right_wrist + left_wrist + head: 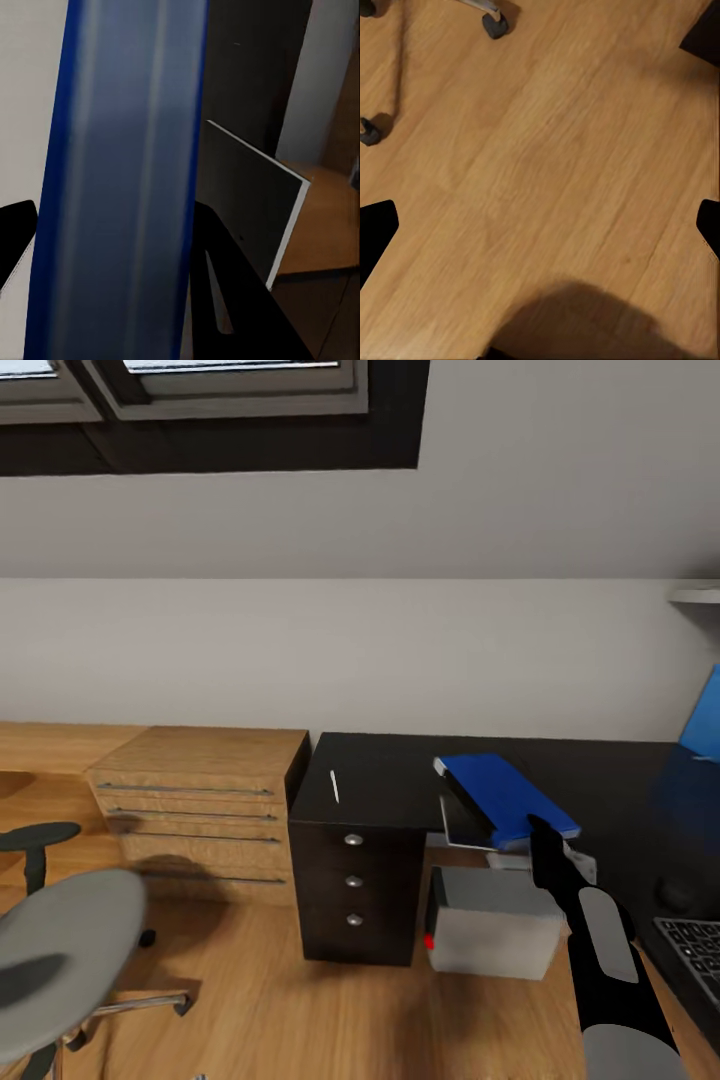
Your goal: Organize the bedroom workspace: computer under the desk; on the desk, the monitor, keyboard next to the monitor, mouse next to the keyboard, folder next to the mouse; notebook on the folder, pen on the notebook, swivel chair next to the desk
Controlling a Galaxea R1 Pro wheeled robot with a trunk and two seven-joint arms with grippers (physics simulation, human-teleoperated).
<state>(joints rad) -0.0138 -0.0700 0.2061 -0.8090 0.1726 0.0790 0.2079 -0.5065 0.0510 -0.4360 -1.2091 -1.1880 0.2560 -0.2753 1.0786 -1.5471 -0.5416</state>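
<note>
Folder (505,795) in right gripper (535,830), over desk (390,780) edge

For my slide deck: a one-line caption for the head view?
Right gripper holds the blue folder above the black desk, pen lying nearby.

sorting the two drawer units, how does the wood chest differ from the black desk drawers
The wood chest is light oak and wide, with long steel bar handles; the desk drawers are black, narrower and taller, with round silver knobs. The desk carries the pen; the chest top is bare. Both stand on the wood floor.
</note>
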